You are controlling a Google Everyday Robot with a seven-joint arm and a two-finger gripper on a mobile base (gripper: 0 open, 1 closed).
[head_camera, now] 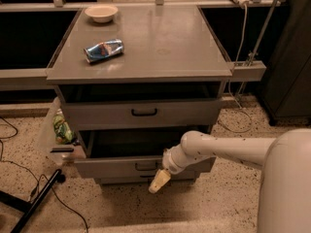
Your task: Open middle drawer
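The middle drawer (107,168) of the grey cabinet stands pulled out, its dark inside showing above its flat grey front. Its small black bar handle (146,166) is at the centre of the front. My gripper (159,181), cream-coloured, points down and left just below and to the right of that handle, in front of the lowest drawer (121,180). It is not on the handle. My white arm (228,148) reaches in from the right. The taller top drawer (97,114) is slightly out.
A crushed blue can (103,50) and a cream bowl (101,12) lie on the cabinet top (170,42). A clear bin with snack packs (58,129) hangs at the cabinet's left. Cables and a black stand leg (34,205) lie on the floor. A dark cabinet (286,57) stands at the right.
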